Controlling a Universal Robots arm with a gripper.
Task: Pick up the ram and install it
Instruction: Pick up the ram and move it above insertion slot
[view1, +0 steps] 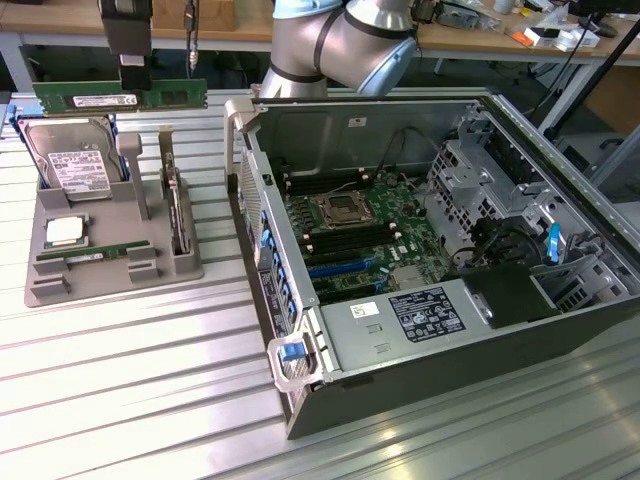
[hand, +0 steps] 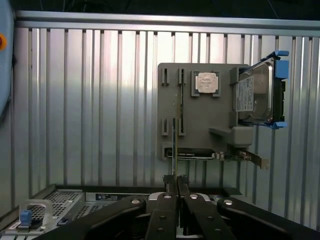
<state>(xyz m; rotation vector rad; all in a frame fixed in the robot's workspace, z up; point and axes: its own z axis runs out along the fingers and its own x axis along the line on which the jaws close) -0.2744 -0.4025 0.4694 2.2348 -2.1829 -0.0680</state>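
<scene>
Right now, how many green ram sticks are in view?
2. One long green ram stick is held by the gripper above the grey holder; the other stick lies in that holder. More may hide in the case.

Ram (view1: 95, 99): green, white label. Fixture tray (view1: 130, 225): plain grey. Surface (view1: 120, 400): silver, ribbed lengthwise stripes. Hard drive (view1: 68, 165): silver, white label.
</scene>
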